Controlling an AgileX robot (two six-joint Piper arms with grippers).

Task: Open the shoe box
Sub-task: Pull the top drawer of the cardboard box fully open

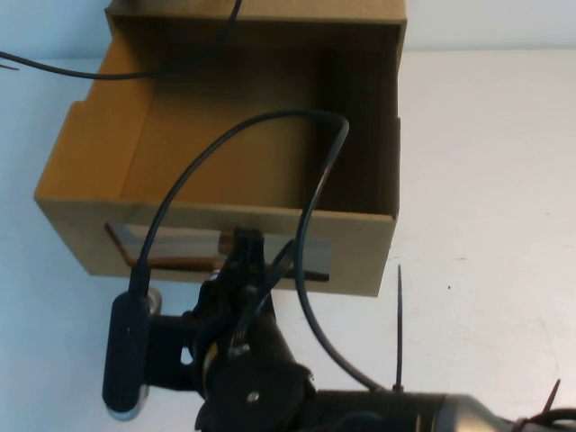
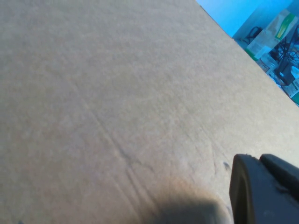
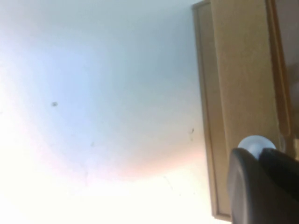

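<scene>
**High view:** we list the shoe box point(image 1: 90, 162) on the table point(image 1: 486, 180), its lid point(image 1: 270, 11) raised at the 12 o'clock edge and the interior exposed. We judge the opening essentially done. The right gripper point(image 1: 247, 256), clenched, sits at the box's 6 o'clock wall.

**Left wrist view:** the left gripper point(image 2: 264, 189) is close against cardboard, and we cannot tell its state.

**Right wrist view:** the box wall meets bare table. We judge only pulling clear is left.

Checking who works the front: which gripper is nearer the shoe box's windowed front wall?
Right. The right gripper is right at the windowed front wall, near its middle. The left gripper is out of the high view, facing plain cardboard close up.
</scene>
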